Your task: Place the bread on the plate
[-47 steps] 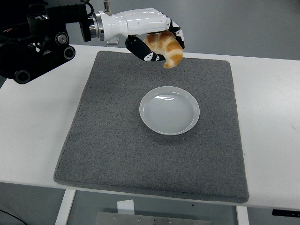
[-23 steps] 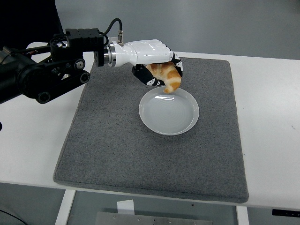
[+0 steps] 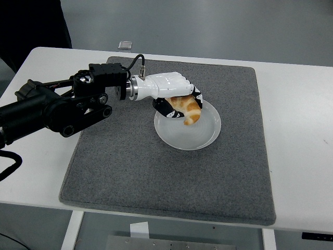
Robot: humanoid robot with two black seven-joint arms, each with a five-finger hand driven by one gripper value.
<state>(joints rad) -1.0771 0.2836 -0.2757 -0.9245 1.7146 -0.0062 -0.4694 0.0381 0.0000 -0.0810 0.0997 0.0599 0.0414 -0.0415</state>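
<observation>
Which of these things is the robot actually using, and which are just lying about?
In use:
left hand, gripping the bread
bread, held over the plate
white plate, on the mat

Lying about:
grey mat
white table
small pale object at the far edge

Left hand holding bread over the plate

The left hand (image 3: 174, 94), white-shelled with black fingers, is curled around the orange-brown bread (image 3: 188, 108), whose lower tip hangs over the white plate (image 3: 200, 136). The plate sits on a grey mat (image 3: 130, 166) laid on the white bench (image 3: 302, 130); a small object (image 3: 125, 45) lies at the far edge.
</observation>
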